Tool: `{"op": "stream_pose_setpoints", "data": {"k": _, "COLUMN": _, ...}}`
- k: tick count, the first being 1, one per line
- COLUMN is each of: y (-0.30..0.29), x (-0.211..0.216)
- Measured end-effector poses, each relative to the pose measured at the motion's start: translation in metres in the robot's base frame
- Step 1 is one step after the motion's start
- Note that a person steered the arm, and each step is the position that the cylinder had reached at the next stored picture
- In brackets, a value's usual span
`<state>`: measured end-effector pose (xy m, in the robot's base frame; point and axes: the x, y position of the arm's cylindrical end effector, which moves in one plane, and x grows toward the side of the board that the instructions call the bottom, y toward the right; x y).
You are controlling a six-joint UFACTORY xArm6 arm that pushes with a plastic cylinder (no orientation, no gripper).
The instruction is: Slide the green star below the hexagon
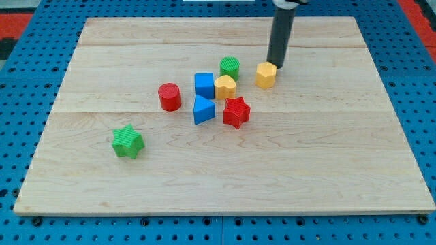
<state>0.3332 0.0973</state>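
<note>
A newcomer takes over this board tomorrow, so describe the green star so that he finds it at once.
Start at the wooden board and look to its lower part on the view's left, well away from the cluster of blocks in the middle. There the green star lies alone. The only other green block, the green cylinder, is round and sits in the cluster near my tip.

A single camera looks down at a slant from the near side toward twelve o'clock, set back far enough to take in the whole wooden worktop (225,184). Blue pegboard (20,88) frames it from three through nine o'clock; more of it (34,17) runs along the twelve o'clock edge.
</note>
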Motion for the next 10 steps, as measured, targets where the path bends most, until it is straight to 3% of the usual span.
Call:
{"op": "stream_pose_setpoints", "data": {"k": 2, "y": 0.039, "x": 0.052}}
{"op": "stream_pose_setpoints", "data": {"k": 3, "y": 0.132, "x": 0.137}}
{"op": "stream_pose_setpoints", "data": {"k": 4, "y": 0.031, "x": 0.247}}
{"op": "stream_pose_setpoints", "data": {"k": 5, "y": -0.08, "x": 0.286}}
{"op": "stream_pose_setpoints", "data": {"k": 7, "y": -0.261, "x": 0.246}}
{"op": "stream_pose_setpoints", "data": {"k": 8, "y": -0.291, "x": 0.231}}
{"op": "stream_pose_setpoints", "data": {"k": 10, "y": -0.282, "x": 0.173}}
